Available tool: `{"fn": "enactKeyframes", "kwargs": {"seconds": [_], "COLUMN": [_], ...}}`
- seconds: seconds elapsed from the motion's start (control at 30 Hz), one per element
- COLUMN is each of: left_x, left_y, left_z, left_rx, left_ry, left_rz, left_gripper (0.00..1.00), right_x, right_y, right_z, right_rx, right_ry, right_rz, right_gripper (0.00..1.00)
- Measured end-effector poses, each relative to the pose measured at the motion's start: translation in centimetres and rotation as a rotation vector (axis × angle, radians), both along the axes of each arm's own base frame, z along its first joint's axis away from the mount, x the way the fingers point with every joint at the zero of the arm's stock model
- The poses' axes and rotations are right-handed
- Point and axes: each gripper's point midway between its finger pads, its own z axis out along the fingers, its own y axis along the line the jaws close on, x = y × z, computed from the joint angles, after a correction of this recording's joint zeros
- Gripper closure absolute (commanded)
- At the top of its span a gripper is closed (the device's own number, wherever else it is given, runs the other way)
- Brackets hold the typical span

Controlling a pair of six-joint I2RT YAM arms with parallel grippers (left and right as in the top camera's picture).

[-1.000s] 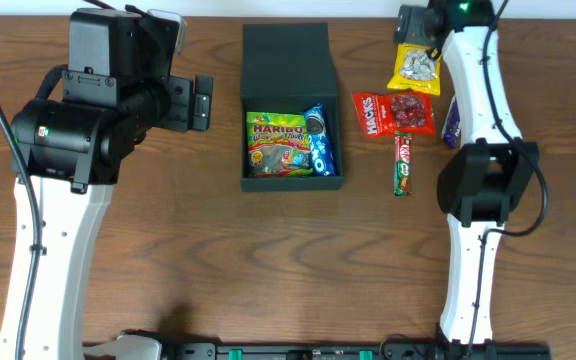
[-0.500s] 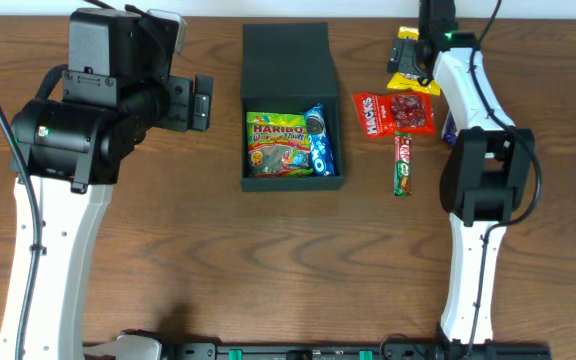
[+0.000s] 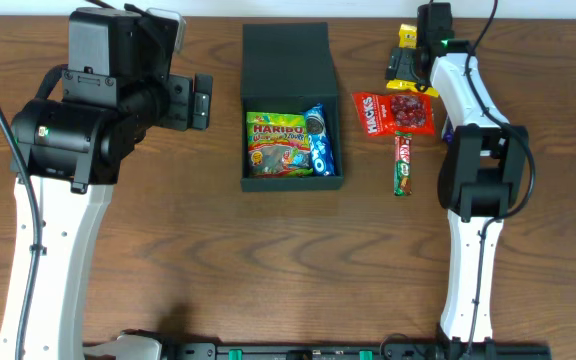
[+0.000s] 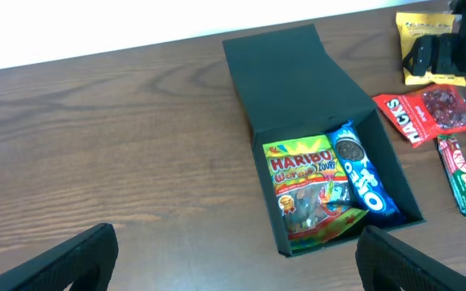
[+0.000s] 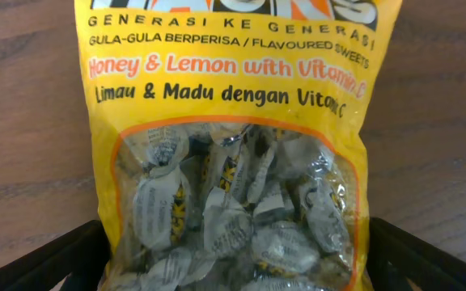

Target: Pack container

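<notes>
As the last second passed, the right arm [image 3: 468,95] was brought in over the yellow sweet packet [image 5: 229,145]. A second before, the packet had lain partly covered on the bench [image 3: 168,250]; it was now half hidden beneath the wrist in the overhead view. The right jaws were seen spread wide, one dark finger at each lower corner of the wrist view. The packet lay flat between them, and nothing was yet gripped.

The left arm [image 3: 68,130] was left unmoved to the left of the black box [image 3: 286,55], the left jaws likewise wide apart and empty. The box was kept at mid-bench with its lid flap laid back toward the far edge. A gummy packet [image 3: 280,143] and a blue biscuit packet [image 3: 320,140] were already inside, side by side. To the right of the box, a red sweet packet [image 3: 393,113] and a chocolate bar [image 3: 402,163] were not yet packed.

The change was judged to mark a pick about to be made. The yellow packet was lined up as the next item for the box, and a closing of the jaws was what the step called for.
</notes>
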Motion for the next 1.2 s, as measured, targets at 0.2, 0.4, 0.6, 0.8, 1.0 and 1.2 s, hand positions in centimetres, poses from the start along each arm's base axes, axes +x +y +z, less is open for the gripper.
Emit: {"fn": "enactKeyframes", "kwargs": {"seconds": [0.2, 0.4, 0.6, 0.8, 1.0, 1.2], "left_x": [0.1, 0.3, 0.4, 0.5, 0.7, 0.8], "left_y": [0.0, 0.4, 0.7, 0.8, 0.8, 0.8], "left_z": [0.1, 0.2, 0.3, 0.3, 0.5, 0.7], "left_rx": [-0.001, 0.016, 0.029, 0.043, 0.052, 0.053], "left_ry": [-0.008, -0.015, -0.022, -0.028, -0.043, -0.05], "left_rz": [0.001, 0.018, 0.03, 0.027, 0.016, 0.014], "left_gripper": [0.05, 0.05, 0.05, 0.05, 0.05, 0.05], "right_x": [0.1, -0.3, 1.0, 1.7, -0.9, -8.8], "right_y": [0.1, 0.1, 0.2, 0.2, 0.8, -0.1], "right_z": [0.0, 0.6, 5.6, 15.4, 22.1, 31.7], "right_rx": [0.008, 0.009, 0.013, -0.009, 0.007, 0.021], "right_ry": [-0.004, 0.023, -0.028, -0.158, -0.211, -0.305], "right_rz": [-0.006, -0.007, 0.003, 0.039, 0.08, 0.08], "right_gripper": [0.34, 0.5, 0.53, 0.57, 0.6, 0.6]}}
